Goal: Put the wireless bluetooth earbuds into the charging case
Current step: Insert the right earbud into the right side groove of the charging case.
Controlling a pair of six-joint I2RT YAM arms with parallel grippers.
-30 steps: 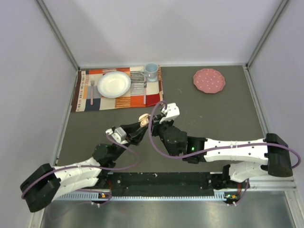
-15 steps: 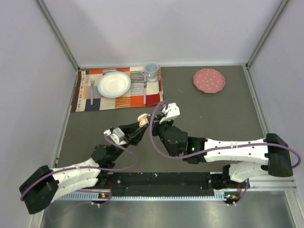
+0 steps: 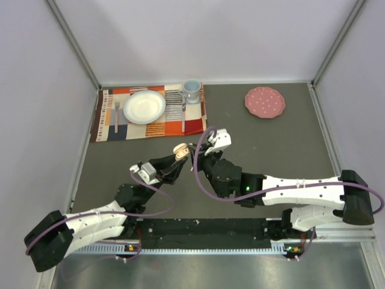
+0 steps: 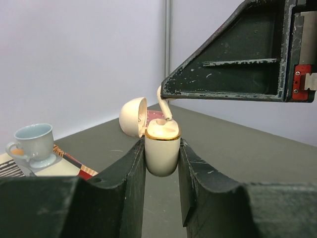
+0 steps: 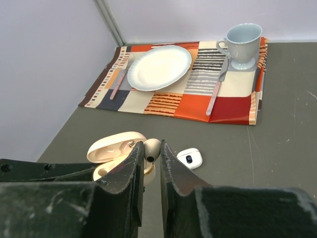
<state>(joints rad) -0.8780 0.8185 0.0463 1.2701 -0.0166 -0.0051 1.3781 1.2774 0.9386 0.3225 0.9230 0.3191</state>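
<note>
Left gripper (image 4: 161, 147) clamped on the cream, rounded plastic charging case (image 4: 162, 159), one dark finger pressed against each side of the body. Case held upright, clear of the dark grey table (image 3: 271, 144). Domed lid (image 4: 132, 117) hinged open and tipped back, to the left in the left wrist view. Gold-coloured ring visible around the mouth of the case.

Right gripper (image 5: 151, 151) closed on one small white plastic wireless bluetooth earbud (image 5: 152, 148), round head pinched between the two fingertips. Positioned directly above the open case, fingers pointing sideways. In the left wrist view, short stem angled down and to the right, tip at the mouth of the case. Seated or merely touching: cannot tell.

On the table just beside the held case, seen from the right wrist: a small white rounded pod (image 5: 189, 157) with a dark mark on top, apart from both grippers.

At the far left of the table: a striped orange, red, cream and navy cloth placemat (image 3: 162, 127). On it:
- a round white plate (image 3: 144, 106)
- a pale blue ceramic cup (image 3: 192, 90) at the right corner
- a slim pale utensil (image 3: 117, 115) to the left of the white plate
- a second utensil (image 3: 183, 115) to its right

At the far right: a round pink dotted dish (image 3: 265, 102), well apart from the arms.
</note>
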